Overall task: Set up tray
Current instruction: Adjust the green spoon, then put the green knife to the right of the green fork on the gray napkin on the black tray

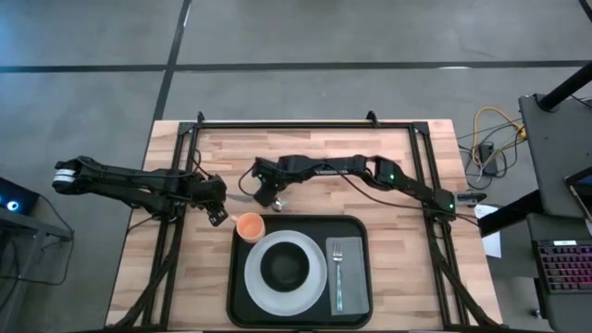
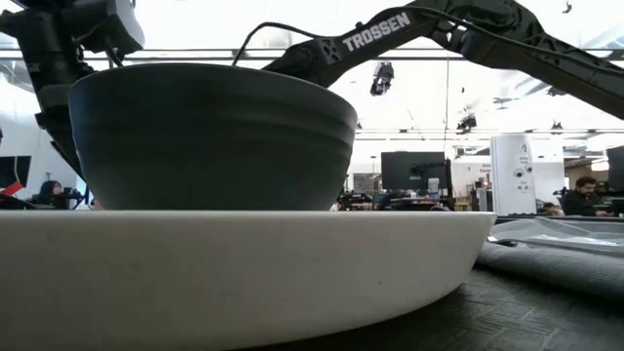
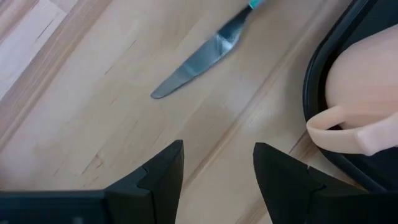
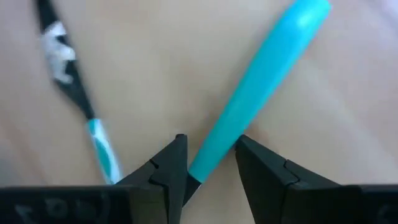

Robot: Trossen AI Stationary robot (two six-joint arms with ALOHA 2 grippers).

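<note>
Right gripper (image 4: 208,165) sits low over the wooden table (image 1: 388,176), just behind the tray's back rim near the middle of the table. From its wrist camera I see the two fingers (image 4: 168,168) standing on either side of a turquoise handle (image 4: 261,81), one finger on each side with a sliver of gap showing; I cannot tell whether they are gripping it yet. I read that handle as belonging to a spoon; the knife's metal blade lies flat on the bare wood in the left wrist view.

Left gripper (image 3: 217,171) hovers beside the tray's back left corner, fingers partly open with nothing between them, just apart from the peach cup (image 1: 250,225).

Tray (image 1: 356,227), black, rests at the front centre of the table. On it I note:
- a white plate (image 1: 310,291) with a dark bowl (image 1: 285,266) centred on it
- a grey napkin (image 1: 350,277) to the right of the plate, a fork (image 1: 338,268) lying lengthwise on top
- the cup in the back left corner, handle pointing outward over the rim.

Low view is filled by the plate and bowl; the right arm crosses above them.
</note>
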